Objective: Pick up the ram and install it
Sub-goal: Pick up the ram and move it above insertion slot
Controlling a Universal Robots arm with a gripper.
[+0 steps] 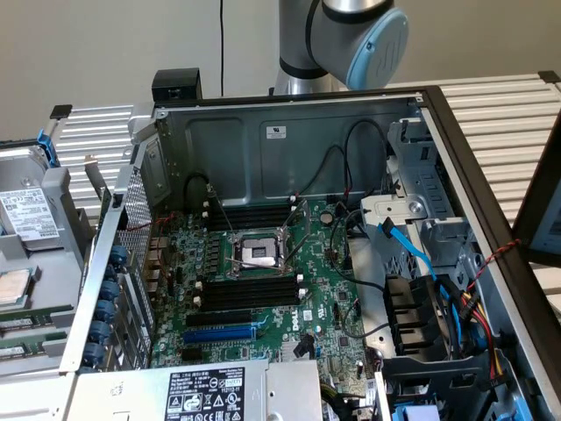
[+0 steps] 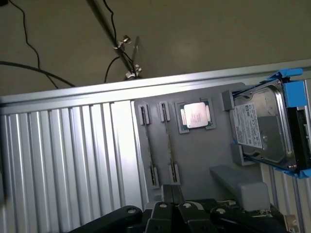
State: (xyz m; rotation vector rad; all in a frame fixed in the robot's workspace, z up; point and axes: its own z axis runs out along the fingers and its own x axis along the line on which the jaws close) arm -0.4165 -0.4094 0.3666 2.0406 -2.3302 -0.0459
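Observation:
Two ram sticks stand on edge in a grey holder tray (image 2: 204, 155), one ram stick (image 2: 148, 145) beside the other ram stick (image 2: 168, 143). My gripper (image 2: 172, 190) is shut with nothing between its fingers, and hovers above the tray close to the end of the second stick. In the exterior view the same tray (image 1: 53, 263) lies at the left, outside the open computer case, with the ram (image 1: 22, 326) in it. The green motherboard (image 1: 324, 307) lies inside the case with black memory slots (image 1: 250, 294) near the processor socket (image 1: 260, 254).
A processor chip (image 2: 196, 115) and a hard drive in a blue bracket (image 2: 262, 126) also sit on the tray. The case's walls (image 1: 289, 140), cables and a drive cage (image 1: 421, 324) surround the motherboard. The arm's joint (image 1: 351, 35) rises behind the case. Ribbed aluminium table (image 2: 63, 160) lies around.

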